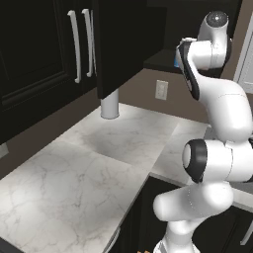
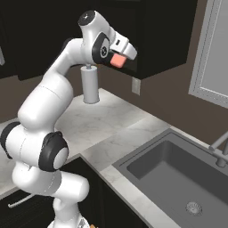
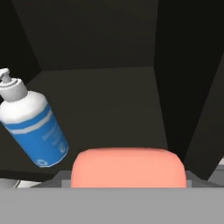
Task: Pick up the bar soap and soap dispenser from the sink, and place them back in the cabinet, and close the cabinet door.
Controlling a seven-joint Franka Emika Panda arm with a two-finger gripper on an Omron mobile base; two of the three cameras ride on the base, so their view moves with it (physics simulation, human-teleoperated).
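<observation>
Holding bar soap (image 3: 127, 168) in jaws at cabinet (image 3: 100, 96) edge, soap dispenser (image 3: 31, 126) inside left

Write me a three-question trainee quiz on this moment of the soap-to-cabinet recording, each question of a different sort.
1. True or false: the bar soap is held in the pincer.
2. Multiple choice: where is the soap dispenser? A) in the sink B) on the cabinet shelf C) on the counter
3. Fill in: the cabinet door stands ____.

Key: 1 true. 2 B, already on the shelf, seen in the hand view ahead of the soap. 3 open.
</observation>
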